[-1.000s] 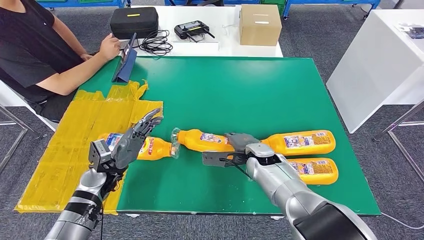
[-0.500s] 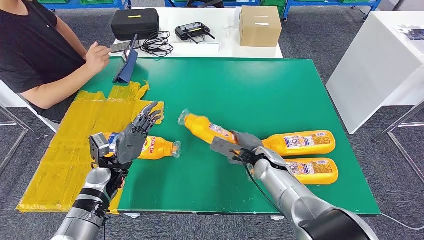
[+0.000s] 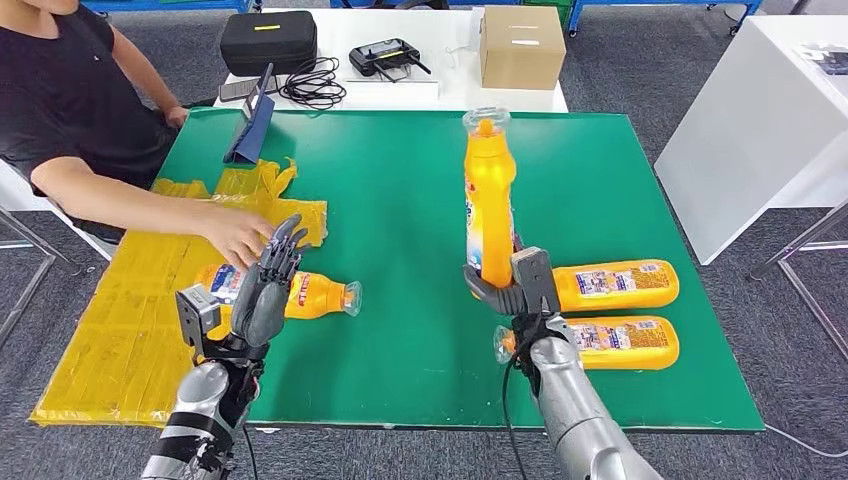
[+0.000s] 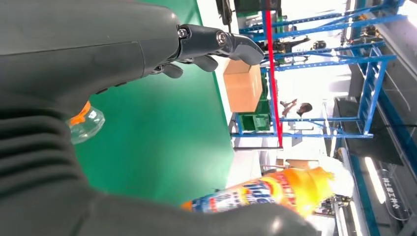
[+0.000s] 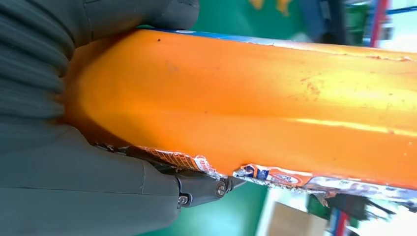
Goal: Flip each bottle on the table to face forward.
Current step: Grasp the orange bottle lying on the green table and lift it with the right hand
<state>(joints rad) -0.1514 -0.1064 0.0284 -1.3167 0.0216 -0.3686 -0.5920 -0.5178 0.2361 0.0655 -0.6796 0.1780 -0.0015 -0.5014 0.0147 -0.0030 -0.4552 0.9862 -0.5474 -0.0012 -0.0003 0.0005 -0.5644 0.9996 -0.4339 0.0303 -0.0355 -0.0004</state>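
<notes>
One bottle [image 3: 488, 200] upright above table [image 3: 420, 200], right hand [image 3: 510, 285] fingers wrapped round its base. Left hand [image 3: 262, 290] fingers straight, together, holding nothing. Plastic looks smooth, slippery; grip near base, largely on bare plastic.

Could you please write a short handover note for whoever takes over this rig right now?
Right hand: grips one orange bottle near its base, lifted roughly upright above the green table, cap up.
Left hand: raised, fingers extended, holding nothing, above the bottle at the mat edge.
A person's hand reaches in beside that left hand; mind it.
Two more bottles lie side by side on the right: far one, near one, labels showing.
Done: cannot tell which already face forward.
Left: set the lifted bottle down turned, then check the other three.
</notes>
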